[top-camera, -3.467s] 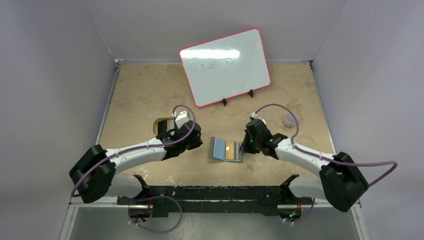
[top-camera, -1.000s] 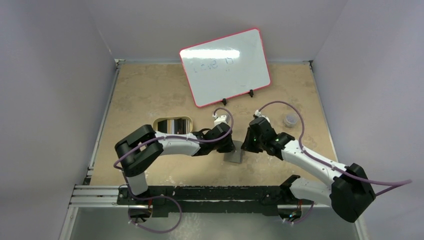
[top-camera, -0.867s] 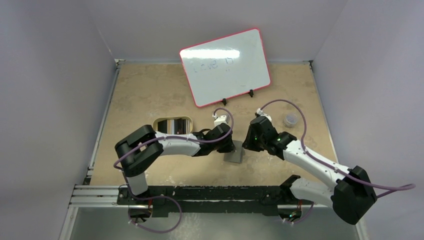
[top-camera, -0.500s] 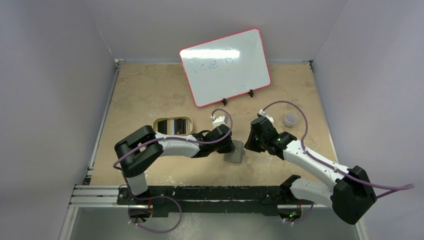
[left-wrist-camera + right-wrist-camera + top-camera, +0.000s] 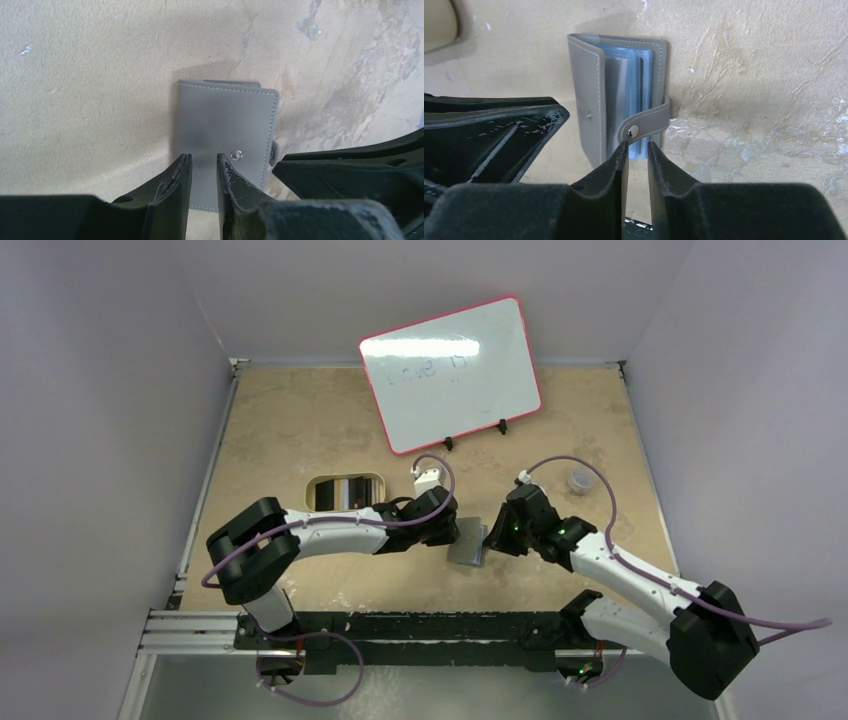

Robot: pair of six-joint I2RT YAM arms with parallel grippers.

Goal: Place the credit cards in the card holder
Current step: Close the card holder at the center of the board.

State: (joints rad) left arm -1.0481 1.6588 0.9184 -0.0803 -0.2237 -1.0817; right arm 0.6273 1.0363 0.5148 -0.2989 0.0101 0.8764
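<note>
The card holder is a grey bifold wallet lying folded on the table between both grippers. In the left wrist view its grey cover with a metal stud faces up. My left gripper is partly open and empty, its tips over the cover's near half. In the right wrist view the blue-grey pockets show at the wallet's open edge, and the closing tab curls over them, unfastened. My right gripper is slightly open with its tips right at the tab's snap. No credit card shows; they are hidden.
A gold rounded tin lies open left of the wallet; its corner shows in the right wrist view. A red-framed whiteboard stands at the back. A small grey cup sits at the right.
The wallet lay open with a card showing 3.5 s ago; now it is folded. My left gripper has moved right to the wallet, and my right gripper has come down to the wallet's right edge.
</note>
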